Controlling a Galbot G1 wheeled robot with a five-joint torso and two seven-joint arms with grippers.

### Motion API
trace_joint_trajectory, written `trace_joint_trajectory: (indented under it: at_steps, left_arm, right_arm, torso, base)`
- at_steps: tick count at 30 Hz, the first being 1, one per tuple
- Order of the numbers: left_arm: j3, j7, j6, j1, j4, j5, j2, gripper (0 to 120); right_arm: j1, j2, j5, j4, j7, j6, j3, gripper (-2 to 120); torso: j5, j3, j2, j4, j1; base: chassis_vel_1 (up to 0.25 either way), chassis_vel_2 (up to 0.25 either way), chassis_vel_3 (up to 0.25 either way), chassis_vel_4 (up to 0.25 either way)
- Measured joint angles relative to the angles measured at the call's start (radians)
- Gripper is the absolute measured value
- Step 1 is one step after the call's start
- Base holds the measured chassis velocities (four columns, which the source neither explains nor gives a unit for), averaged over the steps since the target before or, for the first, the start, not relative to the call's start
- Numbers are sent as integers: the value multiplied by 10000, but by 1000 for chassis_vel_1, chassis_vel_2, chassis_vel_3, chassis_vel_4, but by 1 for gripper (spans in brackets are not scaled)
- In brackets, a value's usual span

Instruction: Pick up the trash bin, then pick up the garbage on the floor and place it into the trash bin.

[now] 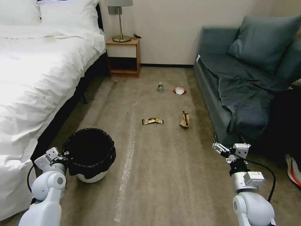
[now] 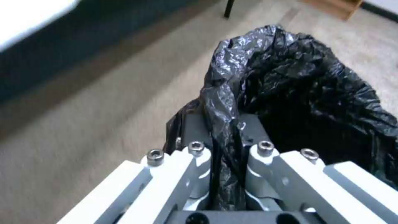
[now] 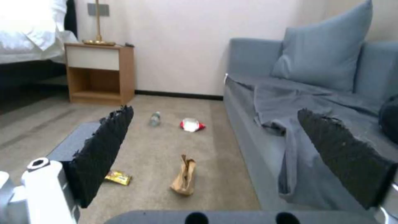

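The trash bin, white with a black bag liner, stands on the carpet beside the bed. My left gripper is shut on its near rim, pinching the liner between the fingers. Garbage lies farther ahead on the floor: a clear bottle, a red-and-white wrapper, a gold-brown snack wrapper and a tan paper bag. My right gripper hangs open above the carpet by the sofa, its black pads wide apart with nothing between them. The right wrist view shows the paper bag and bottle ahead.
A white bed runs along the left. A grey-blue sofa lines the right. A wooden nightstand with a lamp stands against the far wall. A strip of clear tape runs down the carpet. A shoe shows at the right edge.
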Motion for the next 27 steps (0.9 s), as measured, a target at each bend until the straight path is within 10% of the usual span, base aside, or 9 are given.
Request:
trace_joint_trajectory:
  at_steps: [27]
  left_arm:
    - [373, 111, 146, 430, -2699, 1191, 21, 6]
  right_arm:
    - [272, -37, -370, -472, -198, 1182, -278, 100]
  torso:
    - [-1, 0, 0, -1, 0]
  base:
    - [0, 0, 0, 0]
